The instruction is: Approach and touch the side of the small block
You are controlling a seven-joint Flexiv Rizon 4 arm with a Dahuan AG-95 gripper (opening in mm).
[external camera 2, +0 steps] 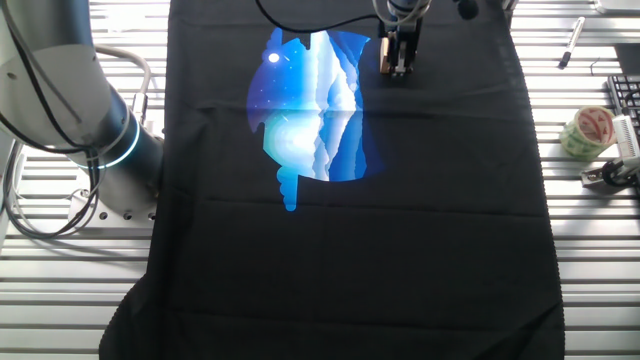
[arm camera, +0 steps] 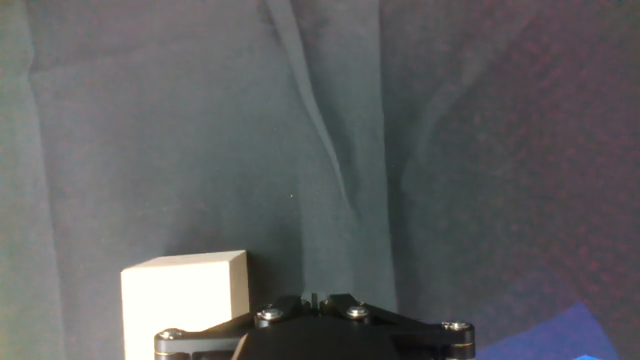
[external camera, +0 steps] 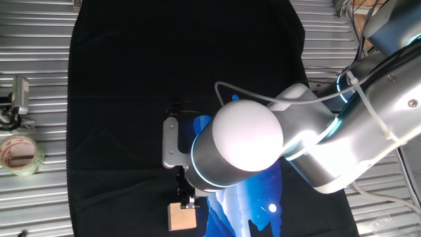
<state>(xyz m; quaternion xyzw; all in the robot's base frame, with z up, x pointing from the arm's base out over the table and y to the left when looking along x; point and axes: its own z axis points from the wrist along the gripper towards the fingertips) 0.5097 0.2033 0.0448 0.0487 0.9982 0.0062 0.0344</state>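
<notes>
Big and round, the white and grey robot arm (external camera: 263,148) fills the near part of one fixed view. Under it hangs the black end effector (external camera: 186,195), low over the black cloth (external camera: 118,131) that covers the ribbed metal counter (external camera: 39,66). The small block (external camera: 181,216), a plain cube of light tan wood, sits on the cloth right by the end effector's tip. In the hand view the small block shows just beside the end effector's dark body, on one side of it. They look very close, but I cannot tell if they touch yet. The fingers are together.

So the reaching part looks almost done. What may be left is a tiny sideways nudge onto the block's side.

A bright blue and white picture (external camera 2: 310,110) lies on the cloth near the block. A roll of clear tape (external camera: 20,155) rests far off on the bare counter. Nothing stands between the end effector and the block.
</notes>
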